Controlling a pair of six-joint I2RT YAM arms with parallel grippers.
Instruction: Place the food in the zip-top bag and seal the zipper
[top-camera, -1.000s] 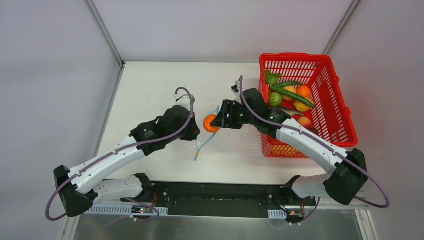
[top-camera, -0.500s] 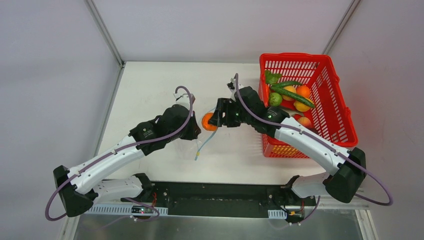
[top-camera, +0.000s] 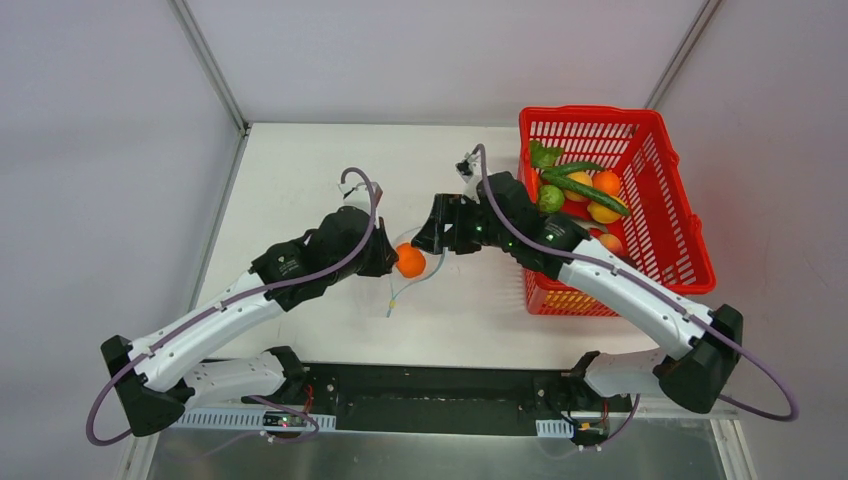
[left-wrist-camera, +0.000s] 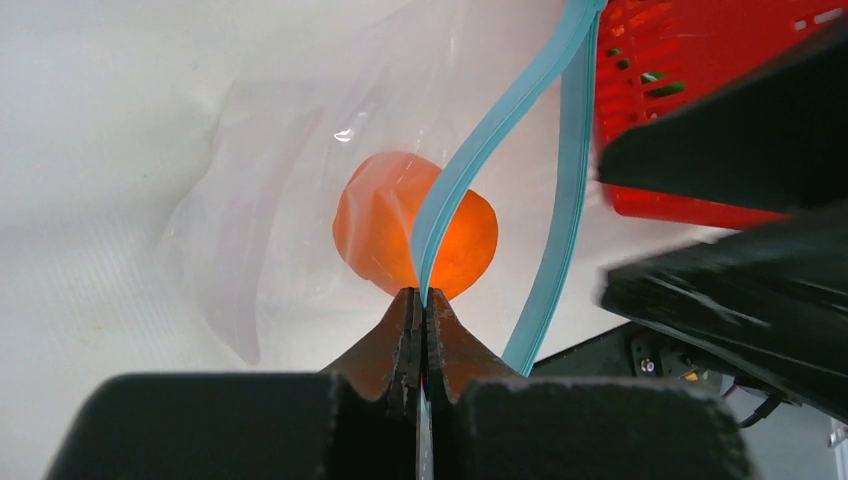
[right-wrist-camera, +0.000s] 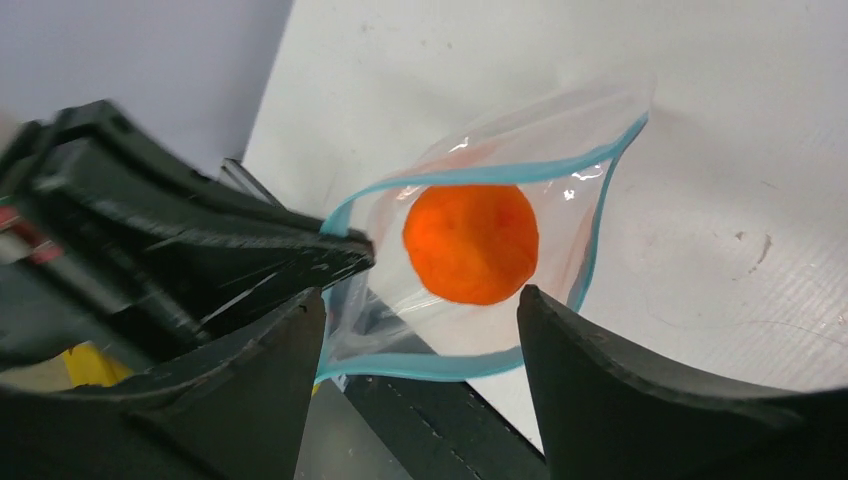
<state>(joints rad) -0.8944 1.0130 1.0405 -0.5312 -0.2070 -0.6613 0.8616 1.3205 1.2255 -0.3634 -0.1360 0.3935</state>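
Observation:
The clear zip-top bag (top-camera: 398, 282) hangs open above mid-table, its teal zipper (left-wrist-camera: 482, 150) parted into two strips. An orange ball (top-camera: 409, 260) sits inside it, seen through the plastic in the left wrist view (left-wrist-camera: 385, 235) and through the mouth in the right wrist view (right-wrist-camera: 470, 243). My left gripper (top-camera: 388, 262) is shut on one zipper strip (left-wrist-camera: 420, 300) and holds the mouth open. My right gripper (top-camera: 422, 238) is open and empty just above the mouth (right-wrist-camera: 420, 298), its fingers (right-wrist-camera: 600, 380) either side of the ball.
A red mesh basket (top-camera: 690, 230) stands at the right with more toy food (top-camera: 585, 190): green, orange, yellow and peach pieces. The right arm reaches across from beside it. The black arm bases run along the near edge (top-camera: 440, 390).
The right gripper let go of the orange ball at the bag's mouth; the ball now sits inside the bag. The left gripper shifted slightly, still holding the zipper.

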